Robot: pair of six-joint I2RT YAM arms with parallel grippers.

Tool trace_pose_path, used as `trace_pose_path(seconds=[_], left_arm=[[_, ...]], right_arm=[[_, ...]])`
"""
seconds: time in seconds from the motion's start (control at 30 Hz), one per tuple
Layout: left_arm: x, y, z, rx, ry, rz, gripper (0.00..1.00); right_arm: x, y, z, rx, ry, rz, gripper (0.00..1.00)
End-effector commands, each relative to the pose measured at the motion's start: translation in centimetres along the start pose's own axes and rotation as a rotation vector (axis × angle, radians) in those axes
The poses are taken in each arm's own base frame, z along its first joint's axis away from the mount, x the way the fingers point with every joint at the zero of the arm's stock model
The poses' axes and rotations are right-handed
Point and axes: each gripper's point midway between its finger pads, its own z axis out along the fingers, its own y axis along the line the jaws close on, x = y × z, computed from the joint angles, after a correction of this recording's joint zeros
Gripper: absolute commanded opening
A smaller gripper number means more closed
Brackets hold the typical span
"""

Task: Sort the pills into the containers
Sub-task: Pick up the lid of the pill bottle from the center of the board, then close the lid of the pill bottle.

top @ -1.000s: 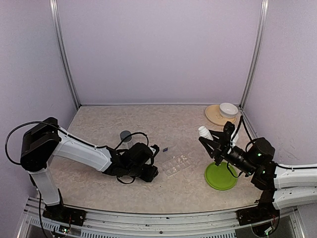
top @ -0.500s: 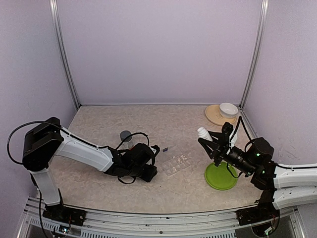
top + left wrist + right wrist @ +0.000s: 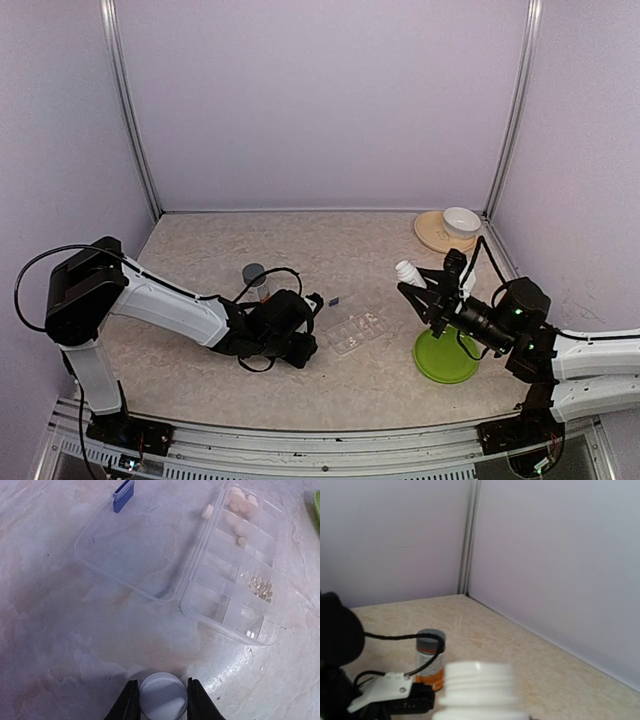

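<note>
Top external view shows the desk (image 3: 330, 250), a beige slab with a marbled stone pattern, walled in by pale lilac panels. The left arm (image 3: 170, 305) lies low across the near left part of the desk and the right arm (image 3: 590, 355) reaches in from the near right corner. A flat, round green plate (image 3: 442, 365) sits by the right edge, toward the near side. A tan plate (image 3: 430, 235) fills the far right corner, with a small white bowl (image 3: 461, 220) on it. The pill organiser (image 3: 357, 330), flat and clear plastic, rests on the desk near the middle, a little toward the near edge, between the two arms. Its lid (image 3: 135, 545) is swung fully open and flat on the desk, with a blue clasp (image 3: 123, 495) on its outer edge. The right pincer (image 3: 420, 287) is clamped on a white bottle (image 3: 408, 270) held tilted above the desk just beyond the green plate, its threaded neck uncapped. An amber bottle (image 3: 255, 280) with a grey cap and an orange label stands upright left of the middle. The left pincer (image 3: 160, 695) is narrow, its two dark fingers pressed against the sides of a round white cap (image 3: 161, 705), just to the left of the organiser. White round pills (image 3: 240, 500) lie in the square compartments at one end of the tray, one loose tablet (image 3: 207, 511) lies on the lid by the hinge, and a cluster of tiny clear beads (image 3: 261, 586) fills a compartment further along.
</note>
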Motion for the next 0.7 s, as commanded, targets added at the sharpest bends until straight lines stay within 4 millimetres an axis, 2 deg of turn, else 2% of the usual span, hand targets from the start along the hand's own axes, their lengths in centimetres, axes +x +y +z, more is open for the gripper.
trace_pose_path(seconds=[0.0, 0.13, 0.27, 0.67], left_arm=[[-1.4, -0.8, -0.8, 0.027, -0.047, 0.003, 0.22], [-3.3, -1.8, -2.9, 0.086, -0.106, -0.005, 0.22], [-6.0, -2.9, -5.8, 0.159, -0.183, -0.024, 0.22], [-16.0, -6.2, -17.7, 0.485, -0.487, -0.128, 0.22]], right_arm=[[-1.0, 0.9, 0.5, -0.051, -0.016, -0.001, 0.00], [-0.7, 1.7, 0.7, -0.099, -0.007, -0.001, 0.00], [-0.5, 2.3, 0.9, -0.131, -0.003, -0.004, 0.00], [-1.8, 4.1, 1.1, -0.235, -0.045, -0.027, 0.00]])
